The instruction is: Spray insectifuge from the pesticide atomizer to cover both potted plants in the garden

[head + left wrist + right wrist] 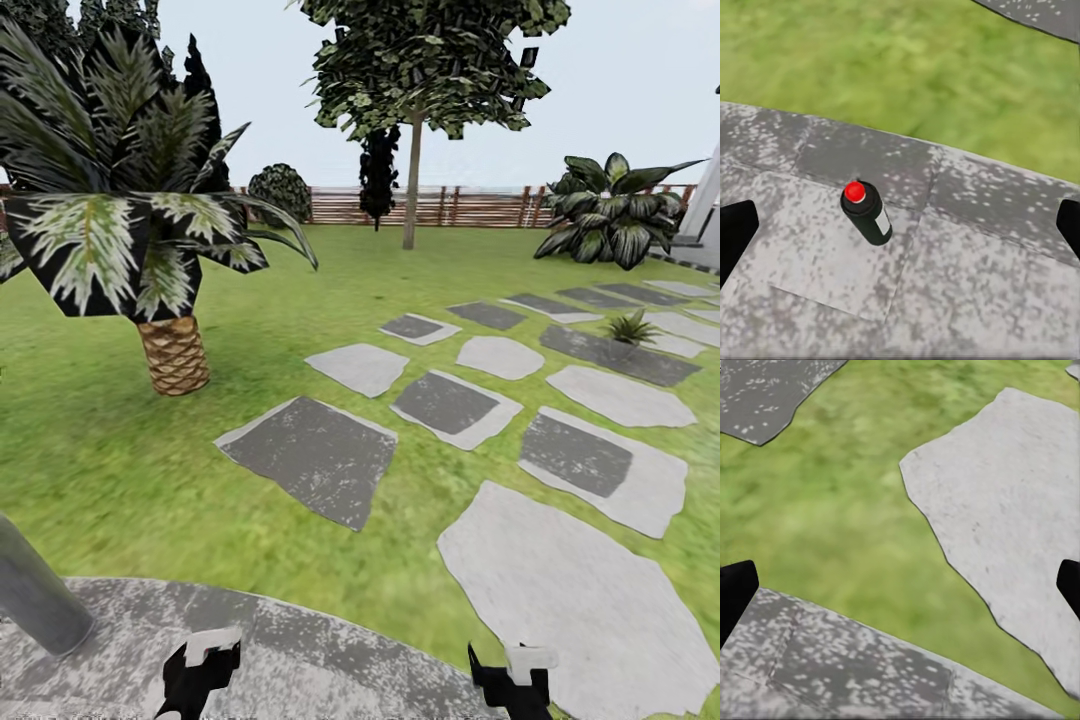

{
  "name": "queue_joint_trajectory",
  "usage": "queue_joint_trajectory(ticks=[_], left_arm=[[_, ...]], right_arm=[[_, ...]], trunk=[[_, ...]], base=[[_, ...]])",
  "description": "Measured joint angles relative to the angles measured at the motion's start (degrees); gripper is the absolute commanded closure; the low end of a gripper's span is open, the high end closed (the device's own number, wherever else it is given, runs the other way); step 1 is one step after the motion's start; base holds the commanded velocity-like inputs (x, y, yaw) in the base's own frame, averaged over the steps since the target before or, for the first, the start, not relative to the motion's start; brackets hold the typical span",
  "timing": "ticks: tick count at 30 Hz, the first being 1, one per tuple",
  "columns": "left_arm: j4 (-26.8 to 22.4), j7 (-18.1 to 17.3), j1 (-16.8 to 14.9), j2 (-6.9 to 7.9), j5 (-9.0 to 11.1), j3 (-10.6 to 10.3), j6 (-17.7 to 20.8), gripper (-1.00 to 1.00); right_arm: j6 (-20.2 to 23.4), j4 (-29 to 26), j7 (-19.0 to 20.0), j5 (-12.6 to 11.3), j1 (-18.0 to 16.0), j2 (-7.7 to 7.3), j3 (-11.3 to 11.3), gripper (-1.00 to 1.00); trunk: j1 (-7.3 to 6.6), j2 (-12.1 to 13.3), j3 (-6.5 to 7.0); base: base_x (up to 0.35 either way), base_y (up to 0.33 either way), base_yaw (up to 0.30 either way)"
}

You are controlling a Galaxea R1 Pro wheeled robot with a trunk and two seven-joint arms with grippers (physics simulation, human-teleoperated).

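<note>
slim dark green pesticide atomizer [867, 213], red cap, stands on speckled grey patio [967, 247]; left gripper [900, 225] fingers wide apart, right gripper [900, 592] too.

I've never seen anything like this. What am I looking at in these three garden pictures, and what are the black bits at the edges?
It is a simulated two-armed robot. The big picture looks down from its head over a lawn with stepping stones, a palm and a fence. The black shapes below are its left tool and right tool. The other two pictures come from cameras on each wrist. The left one looks down on a dark spray bottle standing on the grey patio. Both tools are open, holding nothing.
</note>
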Motion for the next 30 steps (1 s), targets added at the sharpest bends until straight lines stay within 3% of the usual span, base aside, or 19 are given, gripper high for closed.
queue_joint_trajectory(ticks=[19, 27, 30], left_arm=[[-0.13, 0.0, -0.09, 0.24, 0.01, 0.01, -0.01, -1.0], [-0.26, 0.0, -0.09, 0.28, 0.01, 0.01, 0.0, -1.0], [-0.32, 0.0, -0.15, 0.3, -0.02, 0.0, 0.0, -1.0]], right_arm=[[0.0, 0.05, 0.01, 0.0, -0.02, 0.0, 0.0, -1.0], [0.0, 0.06, 0.01, 0.0, 0.01, 0.0, 0.0, -1.0], [0.0, 0.06, 0.01, 0.0, -0.03, 0.0, 0.0, -1.0]], trunk=[[4.17, -7.62, -5.15], [5.93, -10.83, -7.29], [6.02, -10.88, -8.2]], base=[[0.0, 0.0, 0.008], [0.0, 0.0, 0.119], [0.0, 0.0, 0.126]])
